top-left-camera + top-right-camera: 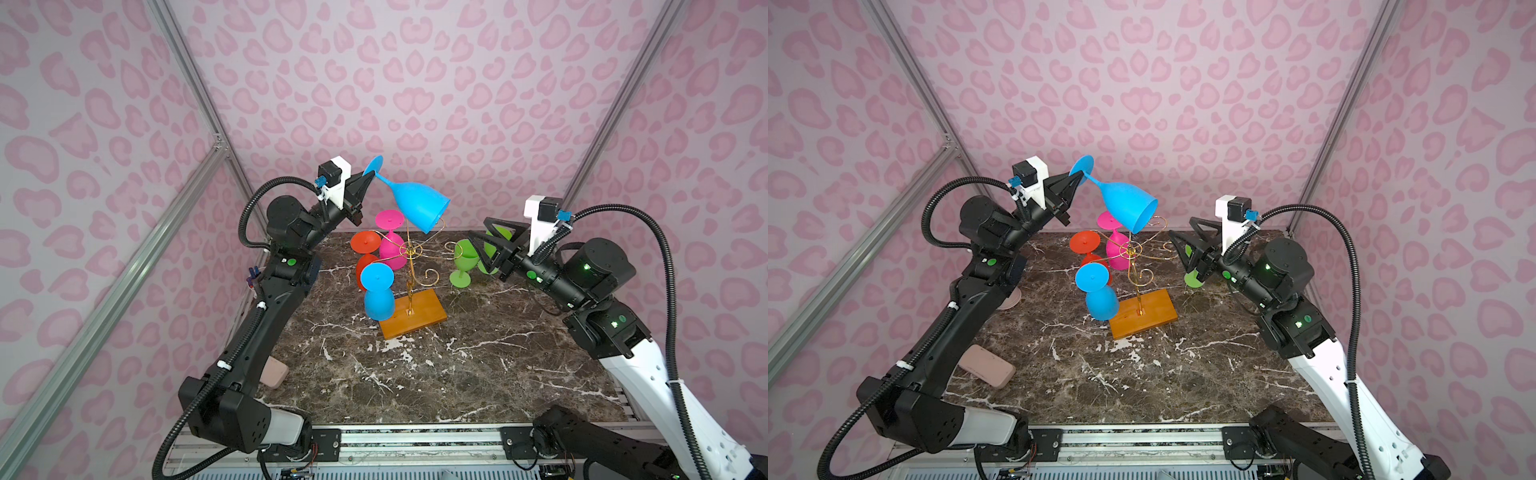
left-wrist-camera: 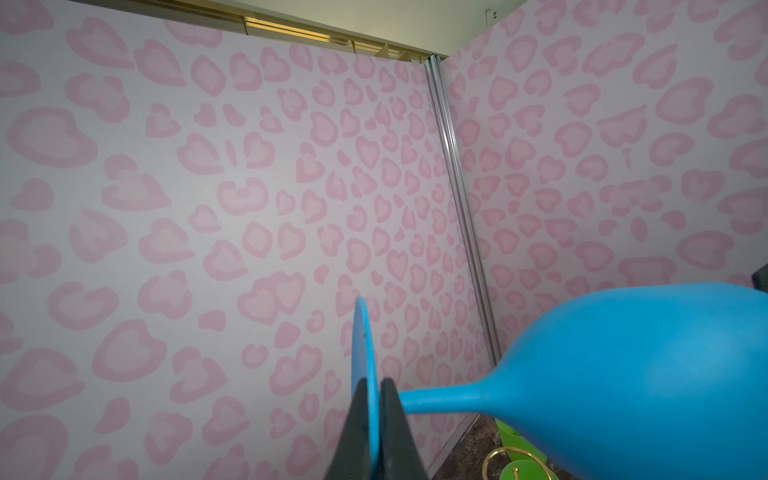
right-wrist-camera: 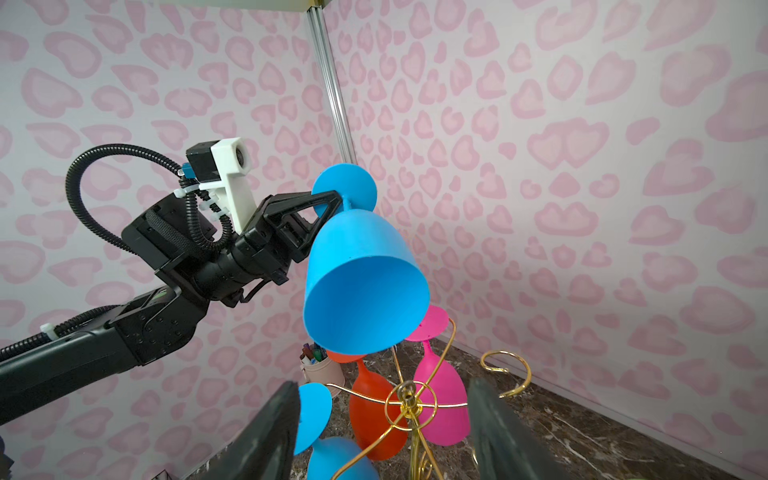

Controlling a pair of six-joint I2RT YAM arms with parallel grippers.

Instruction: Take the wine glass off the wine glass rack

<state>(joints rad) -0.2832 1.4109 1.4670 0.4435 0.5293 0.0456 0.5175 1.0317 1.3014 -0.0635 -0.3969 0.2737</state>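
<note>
In both top views, the left gripper (image 1: 368, 178) is holding the blue wine glass (image 1: 419, 201) by its foot, tilting it bowl-down above the wine glass rack (image 1: 411, 249), seemingly off the gold arms. In the left wrist view, its fingers (image 2: 395, 428) are clamping the foot's disc edge-on. In the right wrist view, the right gripper (image 3: 382, 386) is hovering, fingers (image 3: 270, 436) spread and empty, facing the rack's hub, probably as support.

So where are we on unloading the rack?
Done: green glasses stand on the table beside the wine glass rack. In hand: left gripper shut on a blue glass's foot, raised above the rack. Left: pink glass, orange glass, second blue glass hang from its arms. Right gripper open.
</note>
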